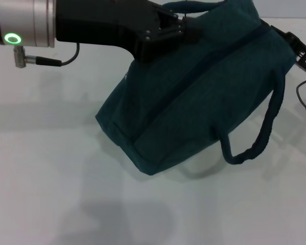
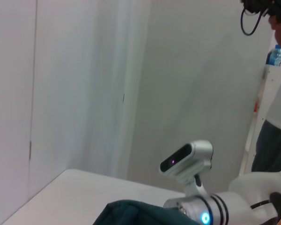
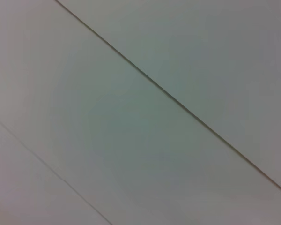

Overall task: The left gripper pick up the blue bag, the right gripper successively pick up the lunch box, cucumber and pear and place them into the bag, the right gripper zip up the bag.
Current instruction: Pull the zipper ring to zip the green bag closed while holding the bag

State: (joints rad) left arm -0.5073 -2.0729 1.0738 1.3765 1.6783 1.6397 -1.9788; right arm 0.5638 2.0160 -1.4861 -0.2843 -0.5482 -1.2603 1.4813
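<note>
Blue bag up off the desk, hanging tilted, upper end toward far right, lower corner dipping toward front-centre just above its shadow. Zip line running diagonally along the top face; looks closed along the visible stretch, no foil lining showing. One loop handle dangling free on the rt side, second handle peeking over the top edge near the far rim. Contents not visible.

Left gripper at the bag's upper edge, coming in from the lt w/ silver wrist and green ring light; jaws clamped on bag fabric/handle at the top, fingertips partly buried in cloth. Teal fabric also seen at the low edge of left wrist view.

Right gripper at far rt, touching or just beside the bag's upper end near the zip; only the black body and white label visible, jaws hidden behind bag — can't tell if apart or together.

Left wrist view also has right arm's wrist and wrist camera and a wall behind. Right wrist view: plain pale panels w/ seam lines only.
</note>
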